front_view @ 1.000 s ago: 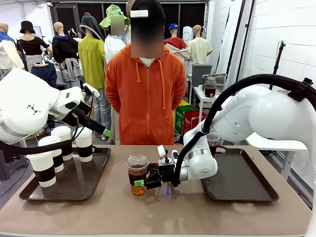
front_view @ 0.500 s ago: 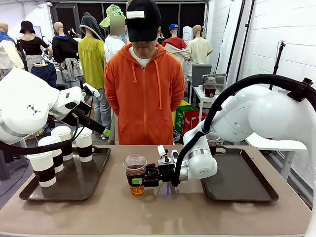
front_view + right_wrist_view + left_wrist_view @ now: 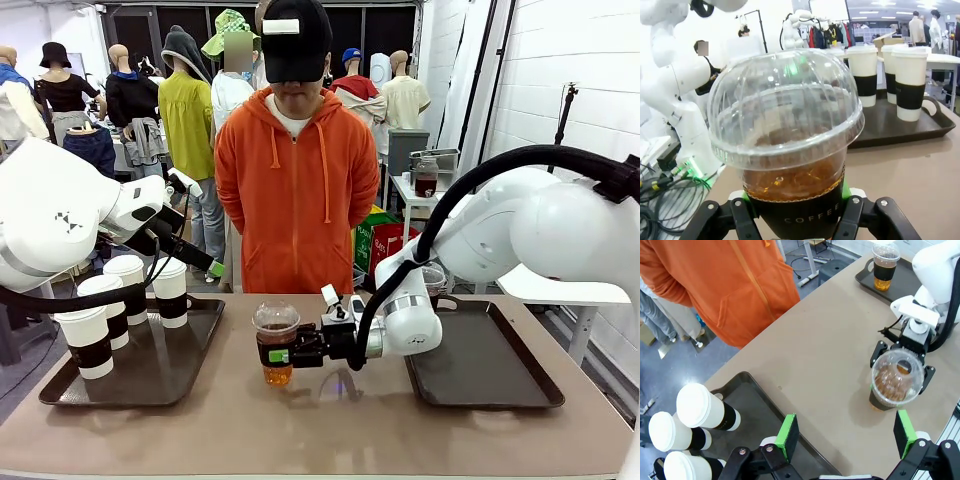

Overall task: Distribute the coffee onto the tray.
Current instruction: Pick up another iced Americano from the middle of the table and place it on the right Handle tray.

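- Gripping clear dome-lidded cup (image 3: 276,344) w/ right gripper (image 3: 283,356), jaws clamped on its dark band; cup at table (image 3: 330,420) centre, btwn left tray (image 3: 150,375) and right tray (image 3: 485,370); whether off the surface, cannot tell.
- Left gripper (image 3: 845,432) spread wide, empty, hovering above left tray edge.
- Four white paper cups (image 3: 130,285) on left tray; second clear cup (image 3: 885,265) on right tray.
- Step judged: pick done, carry pending.
- Next: keep upright, move to right tray, set beside second cup, no bump.

Paper cups (image 3: 120,300) on left tray (image 3: 190,350); plastic cup (image 3: 276,345) between trays.
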### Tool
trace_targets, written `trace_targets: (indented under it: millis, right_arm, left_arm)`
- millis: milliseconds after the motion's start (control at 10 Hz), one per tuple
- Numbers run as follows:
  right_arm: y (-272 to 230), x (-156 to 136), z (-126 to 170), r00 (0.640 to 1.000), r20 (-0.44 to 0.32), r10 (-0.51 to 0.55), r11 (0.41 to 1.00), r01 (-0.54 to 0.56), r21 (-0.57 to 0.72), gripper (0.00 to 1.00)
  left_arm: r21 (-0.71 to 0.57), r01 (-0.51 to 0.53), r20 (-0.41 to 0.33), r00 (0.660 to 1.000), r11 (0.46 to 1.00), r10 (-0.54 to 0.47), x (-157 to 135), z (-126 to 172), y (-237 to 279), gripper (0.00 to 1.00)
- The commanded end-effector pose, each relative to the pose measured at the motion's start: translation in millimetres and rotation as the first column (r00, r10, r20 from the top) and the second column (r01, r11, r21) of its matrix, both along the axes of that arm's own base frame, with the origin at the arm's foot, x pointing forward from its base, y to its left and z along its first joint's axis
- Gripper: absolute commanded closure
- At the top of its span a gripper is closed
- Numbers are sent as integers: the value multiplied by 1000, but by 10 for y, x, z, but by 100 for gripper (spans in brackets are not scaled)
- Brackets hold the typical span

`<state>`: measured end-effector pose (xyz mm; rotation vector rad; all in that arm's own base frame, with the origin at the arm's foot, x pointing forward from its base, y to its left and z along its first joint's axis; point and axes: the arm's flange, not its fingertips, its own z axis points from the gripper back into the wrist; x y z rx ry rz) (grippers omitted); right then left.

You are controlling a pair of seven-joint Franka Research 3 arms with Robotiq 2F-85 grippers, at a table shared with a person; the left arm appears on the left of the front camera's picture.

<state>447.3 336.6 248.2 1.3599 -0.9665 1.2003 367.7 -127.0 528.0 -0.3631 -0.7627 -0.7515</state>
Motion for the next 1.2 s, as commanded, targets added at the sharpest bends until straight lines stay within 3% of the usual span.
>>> trace_targets:
  millis: [0, 400, 700, 1100]
  right_arm:
    - [-237, -56, 431, 999, -48, 24, 1000, -24, 12, 35]
    - [-984, -108, 1011, 999, -49, 11, 997, -15, -74, 35]
    - [-1591, -108, 1103, 998, -53, -17, 998, 14, -63, 35]
    - [-2091, -78, 998, 997, -46, -61, 996, 58, -65, 35]
  left_arm:
    - [-6, 3, -4, 1000, 1000, -3, 4, -4, 14, 0]
    - [-6, 3, -4, 1000, 1000, -3, 4, -4, 14, 0]
    - [-6, 3, -4, 1000, 1000, -3, 4, -4, 14, 0]
    - [-6, 3, -4, 1000, 1000, -3, 4, -4, 14, 0]
